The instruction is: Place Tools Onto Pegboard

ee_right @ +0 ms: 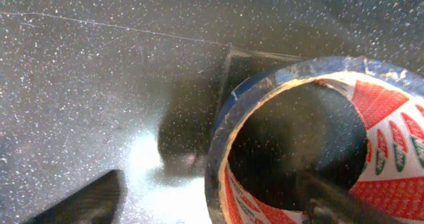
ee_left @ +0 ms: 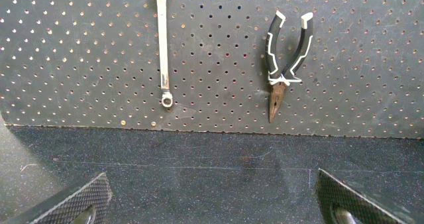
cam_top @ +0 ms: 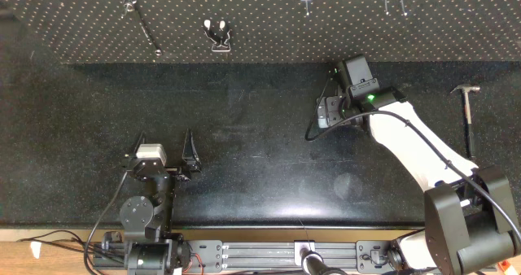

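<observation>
Right of centre in the top view, at the foot of the pegboard (cam_top: 260, 23), your right gripper (ee_right: 212, 192) is down over a blue tape roll (ee_right: 222, 151) lying flat on the worktop (cam_top: 244, 161). Its jaws are spread wide and look like they straddle the roll's wall, one finger in the core and one outside with a gap, so nothing's clamped yet.

Handling-wise I'd guess the roll is light and stiff enough. The outer tape face is smooth and probably a bit slick, though, and the ring could swing if you pinch it off-centre. Grab straight across the wall, deep enough that the cardboard core takes the squeeze. That leaves the hole free for one of the bare hooks (cam_top: 393, 0) at the upper right.

Your left gripper (ee_left: 215, 204) is parked wide open with nothing in it, facing the hung wrench (ee_left: 162, 45) and pliers (ee_left: 285, 58). The hammer (cam_top: 468, 120) lies on the worktop at the far right.
</observation>
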Robot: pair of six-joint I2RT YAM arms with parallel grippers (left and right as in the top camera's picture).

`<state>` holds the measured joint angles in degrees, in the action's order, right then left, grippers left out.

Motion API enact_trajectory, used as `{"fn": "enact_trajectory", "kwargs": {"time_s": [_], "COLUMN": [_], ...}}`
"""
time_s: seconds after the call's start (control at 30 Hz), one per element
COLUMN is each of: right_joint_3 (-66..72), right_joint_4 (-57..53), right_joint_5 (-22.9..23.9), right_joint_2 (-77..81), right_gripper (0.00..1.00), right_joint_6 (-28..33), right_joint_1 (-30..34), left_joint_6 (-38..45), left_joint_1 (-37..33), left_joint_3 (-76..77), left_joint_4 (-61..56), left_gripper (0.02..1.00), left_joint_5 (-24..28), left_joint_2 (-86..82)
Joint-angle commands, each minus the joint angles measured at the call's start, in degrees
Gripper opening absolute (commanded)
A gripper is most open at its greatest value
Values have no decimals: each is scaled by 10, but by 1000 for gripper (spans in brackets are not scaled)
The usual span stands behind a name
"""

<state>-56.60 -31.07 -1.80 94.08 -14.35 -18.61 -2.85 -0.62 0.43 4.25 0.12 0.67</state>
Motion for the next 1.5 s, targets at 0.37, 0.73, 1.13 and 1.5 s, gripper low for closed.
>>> {"fn": "enact_trajectory", "kwargs": {"time_s": [0.37, 0.73, 1.13, 1.5], "right_joint_3": [-11, -11, -11, -11], "right_joint_4": [1, 30, 315, 477], "right_joint_5": [-3, -8, -8, -3], "right_joint_2": [1, -211, -234, -87], "right_gripper": [71, 73, 75, 73], "right_joint_6": [2, -20, 16, 61], "right_joint_1": [-2, -5, -56, -95], "left_joint_6": [-3, -3, -3, -3], "left_joint_1": [-3, -3, -3, -3], "left_joint_3": [-1, -1, -1, -1], "left_joint_4": [5, 5, 5, 5], "left_gripper": [996, 996, 996, 996], "left_joint_5": [6, 6, 6, 6], "left_joint_2": [-5, -5, -5, -5]}}
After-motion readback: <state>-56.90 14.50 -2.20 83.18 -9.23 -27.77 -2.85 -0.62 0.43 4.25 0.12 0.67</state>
